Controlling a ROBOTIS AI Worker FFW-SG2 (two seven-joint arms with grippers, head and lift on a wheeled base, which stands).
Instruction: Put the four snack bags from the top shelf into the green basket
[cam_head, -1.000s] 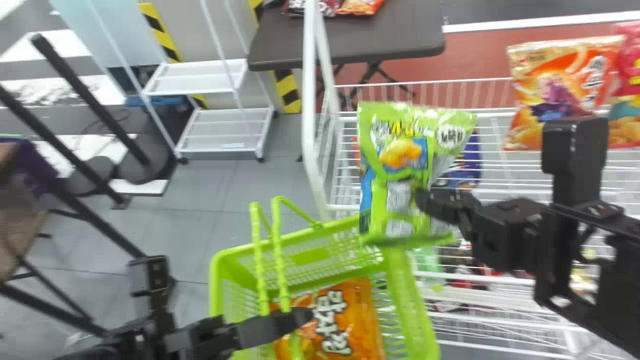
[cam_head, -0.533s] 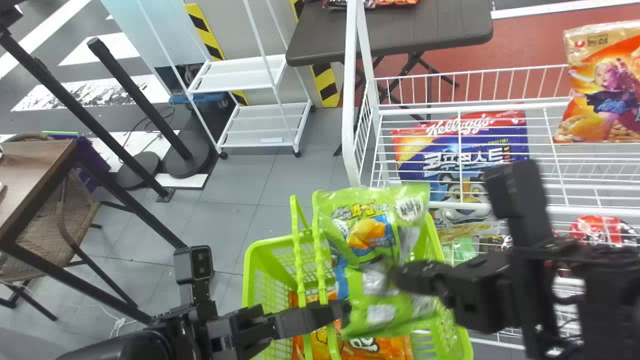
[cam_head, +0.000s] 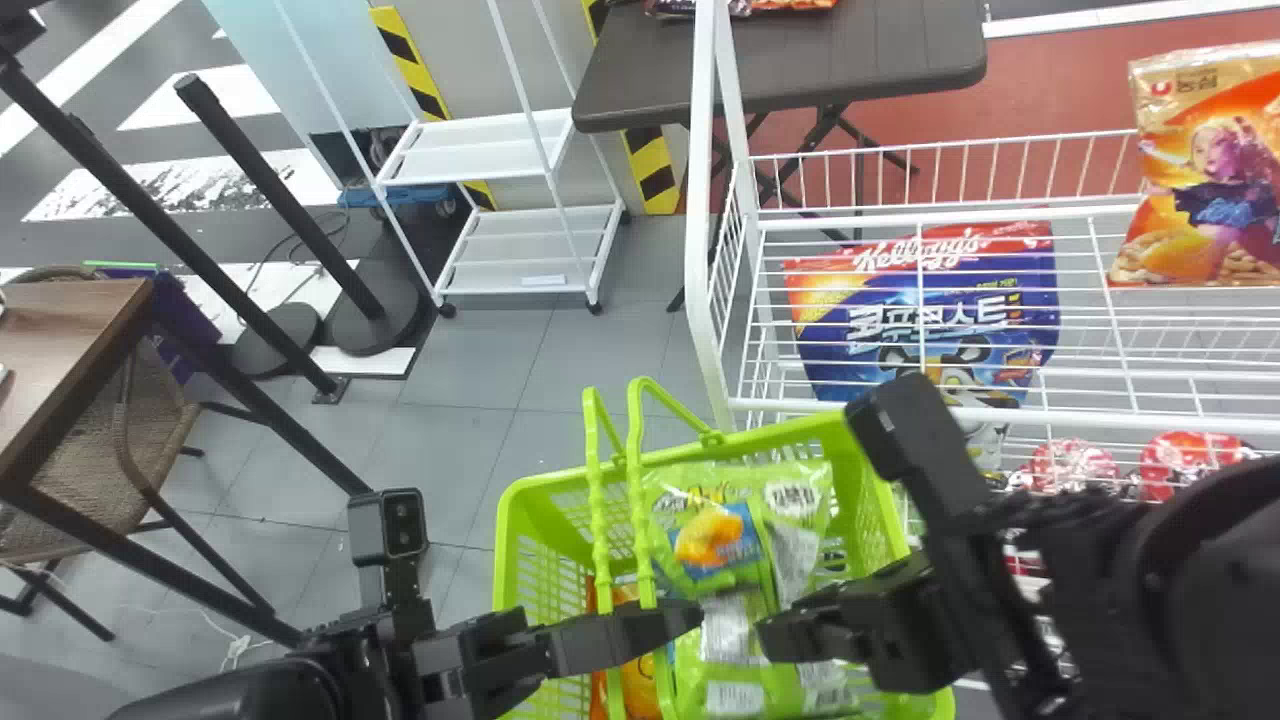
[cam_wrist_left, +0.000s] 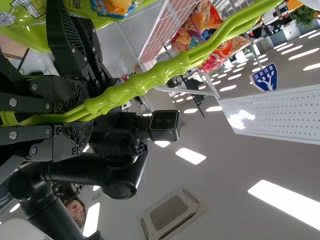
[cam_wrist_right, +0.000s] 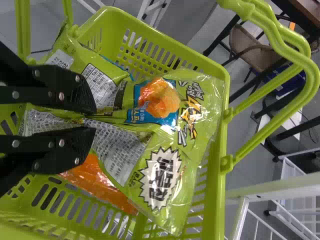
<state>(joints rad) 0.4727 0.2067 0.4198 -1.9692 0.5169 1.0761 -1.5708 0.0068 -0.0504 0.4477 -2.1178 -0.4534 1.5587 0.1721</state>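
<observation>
there was one green basket (cam_head: 770, 437), with two handles (cam_head: 645, 540), and two hands were at work over it. the left hand (cam_head: 690, 616) was closed around the handles. the right hand (cam_head: 770, 636) was gripping what looked like one green snack bag (cam_head: 790, 500), its film gathered between the fingers, down inside the basket. at least one orange snack bag (cam_head: 640, 680) lay partly under it; how many there were could not be told. at the white wire rack (cam_head: 745, 230) there was one blue-and-red bag (cam_head: 960, 325) behind the wires, one orange-and-tan snack bag (cam_head: 1205, 190) farther right, and two red packs (cam_head: 1195, 462) lower down.

half a second earlier, the green snack bag had been higher, partly covering the basket's far rim; it had since dropped inside and left that rim in sight. the right hand had come down with it, while the left hand had stayed put.
</observation>
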